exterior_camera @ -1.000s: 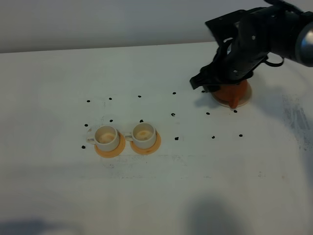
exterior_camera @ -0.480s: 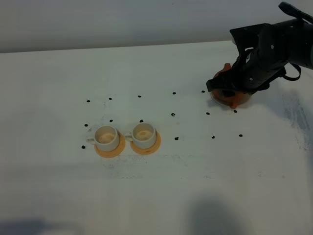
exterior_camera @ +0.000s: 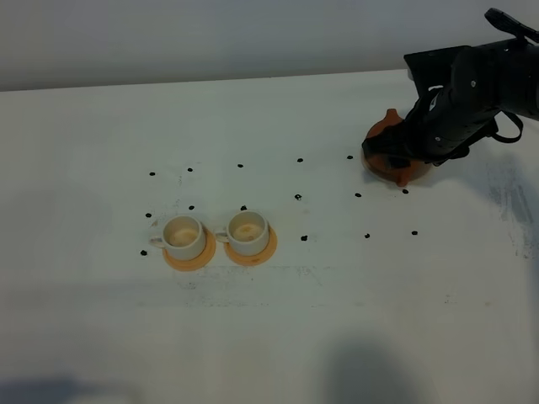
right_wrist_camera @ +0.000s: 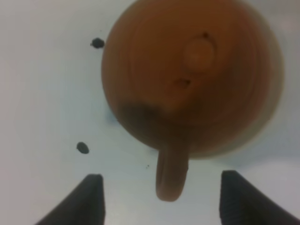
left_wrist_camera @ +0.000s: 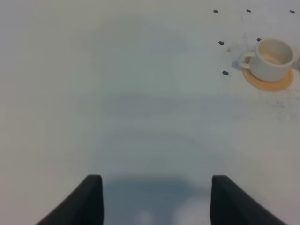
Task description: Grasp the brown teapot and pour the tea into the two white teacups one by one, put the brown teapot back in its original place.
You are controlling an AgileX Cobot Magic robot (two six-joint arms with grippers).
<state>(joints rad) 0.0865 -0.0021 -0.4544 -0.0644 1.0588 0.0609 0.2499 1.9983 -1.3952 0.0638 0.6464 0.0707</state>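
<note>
White table [exterior_camera: 269, 320] with small black dots [exterior_camera: 297, 197] fills the high view, against a plain grey wall. Two cups [exterior_camera: 184, 234] [exterior_camera: 247, 229] stand side by side left of the middle, each on an orange coaster [exterior_camera: 187, 261], handles pointing left. At the far right the teapot [exterior_camera: 381, 133] sits on the table, well apart from the cups, and the dark right gripper [exterior_camera: 417, 143] hangs over it and hides most of it. From this view I cannot tell how its fingers stand.

Looking through the left wrist, the left gripper [left_wrist_camera: 154, 201] hovers over bare table, its two dark fingers spread wide with nothing between them. One cup [left_wrist_camera: 272, 57] on its coaster [left_wrist_camera: 269, 80] shows far off, beside a few dots.

Looking through the right wrist, the teapot [right_wrist_camera: 187, 70] is right below, lid knob [right_wrist_camera: 199, 51] up, and a tan rim of the saucer [right_wrist_camera: 277, 93] shows at one side. A stub of the pot, handle or spout I can't say, points at the gap between the fingers [right_wrist_camera: 91, 199]. The right gripper [right_wrist_camera: 163, 211] stands wide open, its fingers clear of the pot, holding nothing.
</note>
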